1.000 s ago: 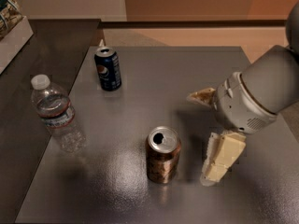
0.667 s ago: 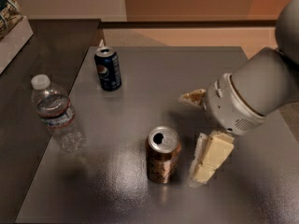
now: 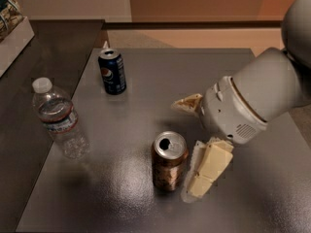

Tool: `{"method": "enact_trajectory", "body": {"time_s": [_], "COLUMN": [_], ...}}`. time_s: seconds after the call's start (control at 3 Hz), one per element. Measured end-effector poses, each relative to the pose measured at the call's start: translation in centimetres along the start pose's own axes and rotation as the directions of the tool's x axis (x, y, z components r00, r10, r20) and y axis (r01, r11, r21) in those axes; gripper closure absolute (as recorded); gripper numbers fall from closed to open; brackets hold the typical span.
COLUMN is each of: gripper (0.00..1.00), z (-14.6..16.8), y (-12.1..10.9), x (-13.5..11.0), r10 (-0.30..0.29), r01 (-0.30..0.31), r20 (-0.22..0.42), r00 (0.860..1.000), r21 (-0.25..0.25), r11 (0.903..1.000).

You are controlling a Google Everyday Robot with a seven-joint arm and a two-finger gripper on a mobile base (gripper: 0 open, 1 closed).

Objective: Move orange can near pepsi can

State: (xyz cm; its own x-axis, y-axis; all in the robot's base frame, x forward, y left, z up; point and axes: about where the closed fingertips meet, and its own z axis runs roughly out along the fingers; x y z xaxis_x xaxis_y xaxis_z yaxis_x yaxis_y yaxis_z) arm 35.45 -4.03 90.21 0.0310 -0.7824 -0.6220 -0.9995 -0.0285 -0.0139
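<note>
The orange can (image 3: 169, 165) stands upright at the front middle of the grey table (image 3: 146, 106), silver top with its opening showing. The pepsi can (image 3: 112, 72) stands upright at the back left, well apart from it. My gripper (image 3: 183, 148) comes in from the right and is open. Its near finger (image 3: 206, 173) lies right beside the orange can's right side. Its far finger (image 3: 187, 103) is behind the can and apart from it. The can is not held.
A clear plastic water bottle (image 3: 59, 119) with a white cap stands at the table's left edge. A darker counter (image 3: 43, 47) lies to the left, with a box (image 3: 12, 23) at the far left corner. My arm's white body (image 3: 257, 96) covers the right side.
My gripper has moved left toward the orange can, so its near finger is now beside the can. The cans and the bottle have not moved.
</note>
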Motion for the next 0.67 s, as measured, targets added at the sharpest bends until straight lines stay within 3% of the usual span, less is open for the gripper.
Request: {"method": "enact_trajectory", "body": {"time_s": [0.33,0.67], "gripper": [0.0,0.18], "z": [0.38,0.82], "y": [1.15,1.63], "x": [-1.06,-1.44], "r10": [-0.002,-0.015], "r01": [0.003,0.017], "r20": [0.043,0.058], "r00": [0.999,0.998], "r21": [-0.021,-0.019], "r11": [0.9998,0.9997]}}
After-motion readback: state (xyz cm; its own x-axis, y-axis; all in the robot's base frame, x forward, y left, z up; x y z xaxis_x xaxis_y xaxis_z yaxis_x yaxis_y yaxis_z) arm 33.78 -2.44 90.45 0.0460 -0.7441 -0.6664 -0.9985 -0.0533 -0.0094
